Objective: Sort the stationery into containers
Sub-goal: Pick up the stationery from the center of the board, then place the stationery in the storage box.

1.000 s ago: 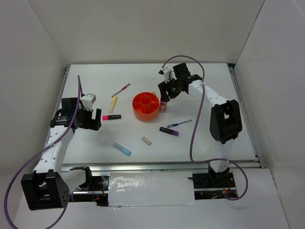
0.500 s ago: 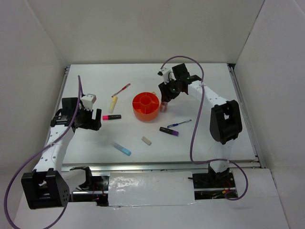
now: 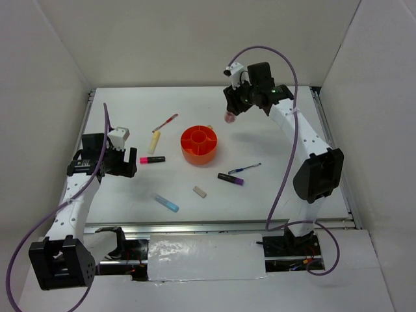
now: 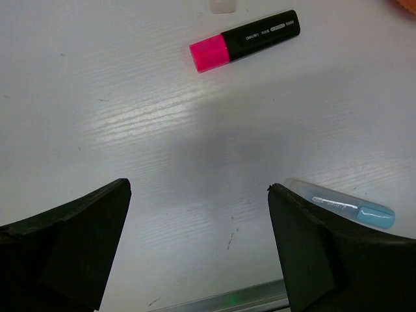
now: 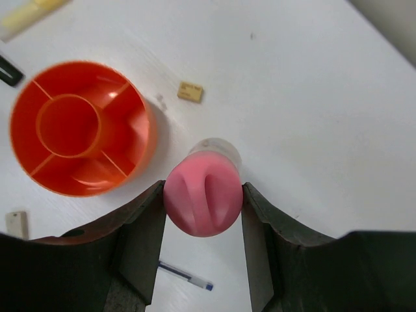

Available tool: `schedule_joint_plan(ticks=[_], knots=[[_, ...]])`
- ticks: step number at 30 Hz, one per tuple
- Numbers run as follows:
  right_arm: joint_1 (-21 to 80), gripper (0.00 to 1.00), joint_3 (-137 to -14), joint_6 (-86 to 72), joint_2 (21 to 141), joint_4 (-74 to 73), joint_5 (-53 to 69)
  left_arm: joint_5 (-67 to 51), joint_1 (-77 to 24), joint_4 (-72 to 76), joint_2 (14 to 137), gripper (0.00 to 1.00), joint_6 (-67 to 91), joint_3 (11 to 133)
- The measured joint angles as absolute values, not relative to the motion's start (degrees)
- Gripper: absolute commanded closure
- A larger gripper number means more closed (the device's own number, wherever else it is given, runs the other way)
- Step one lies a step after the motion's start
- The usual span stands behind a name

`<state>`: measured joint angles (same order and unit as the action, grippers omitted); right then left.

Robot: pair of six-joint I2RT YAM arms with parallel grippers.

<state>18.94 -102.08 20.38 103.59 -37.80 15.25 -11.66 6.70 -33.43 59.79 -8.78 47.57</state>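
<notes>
Closest to the bases, flat on the white table: a light blue marker, then a small grey-white eraser block a bit to its right. Next back, a purple-black marker with a thin blue pen just beside it. On the left, left arm going up from its base, bent at the elbow, wrist low over the table. Left gripper wide open, nothing in it, tips aimed toward the middle. Right by those tips, a pink-black marker, lying flat, not touched. Near the middle, the round orange organizer, sitting upright with a ring of cups around a middle cup. Left of it, a yellow marker, and past that a thin red pen. Farthest back, right arm stretched long from its base, reaching up and over, wrist held high and pointing down. Right gripper squeezed on a pink cylinder, one finger on each side, lifted off the table. Organizer lower down and off to one side of the held cylinder, not right under it. Small tan bit on the table near the organizer, not touching it.
</notes>
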Motion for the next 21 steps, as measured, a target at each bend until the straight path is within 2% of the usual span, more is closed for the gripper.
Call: schedule_joint_plan(ticks=[5, 13, 21], knots=[[23.2, 1.00, -109.0, 19.3, 103.4, -39.5, 15.9, -11.7, 6.9, -33.5, 59.7, 0.01, -8.8, 47.6], [33.4, 1.00, -111.4, 18.2, 103.3, -42.2, 16.0, -11.7, 7.3, -33.5, 59.5, 0.01, -8.8, 47.6], [34.2, 1.00, -111.8, 17.2, 103.5, -43.4, 15.7, -11.7, 7.5, -33.5, 59.5, 0.01, -8.8, 47.6]])
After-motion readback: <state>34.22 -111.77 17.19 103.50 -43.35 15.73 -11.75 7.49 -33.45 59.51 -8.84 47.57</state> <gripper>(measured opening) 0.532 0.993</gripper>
